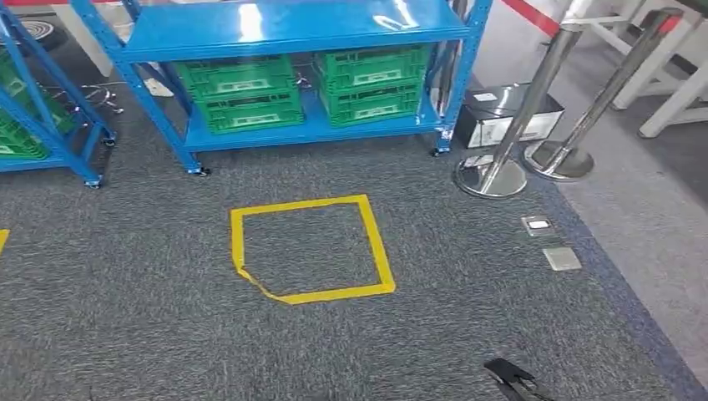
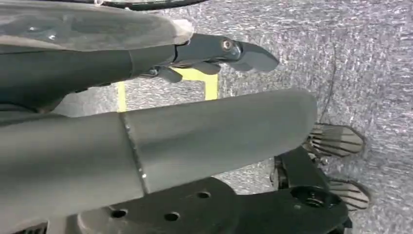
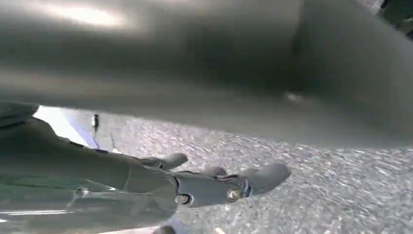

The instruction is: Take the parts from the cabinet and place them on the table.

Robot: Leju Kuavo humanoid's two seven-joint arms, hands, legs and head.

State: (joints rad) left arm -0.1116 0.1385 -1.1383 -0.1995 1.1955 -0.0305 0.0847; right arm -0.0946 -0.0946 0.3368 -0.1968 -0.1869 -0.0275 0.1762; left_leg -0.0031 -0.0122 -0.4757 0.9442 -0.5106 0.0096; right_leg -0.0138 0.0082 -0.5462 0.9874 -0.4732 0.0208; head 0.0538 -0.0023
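The blue cabinet [image 1: 292, 33] stands at the far side of the grey carpet [image 1: 125, 292], on small wheels. On its lower shelf sit two stacks of green crates [image 1: 242, 96], side by side and apart from each other; what lies inside them cannot be told. A second blue rack [image 1: 50, 125] with more green crates stands to the left. On the carpet in front of the cabinet a square of yellow tape [image 1: 311, 249] is marked out, one corner torn and crooked. To the right stand two chrome posts [image 1: 534, 109] on round bases, with a dark box [image 1: 501, 113] just behind them, and two small floor plates [image 1: 551, 242] lie near the carpet's edge. The left hand [image 2: 214, 53] hangs over the carpet with fingers stretched out and nothing in them, the yellow tape showing beyond it. The right hand [image 3: 214, 185] hangs likewise, fingers extended and apart, holding nothing.
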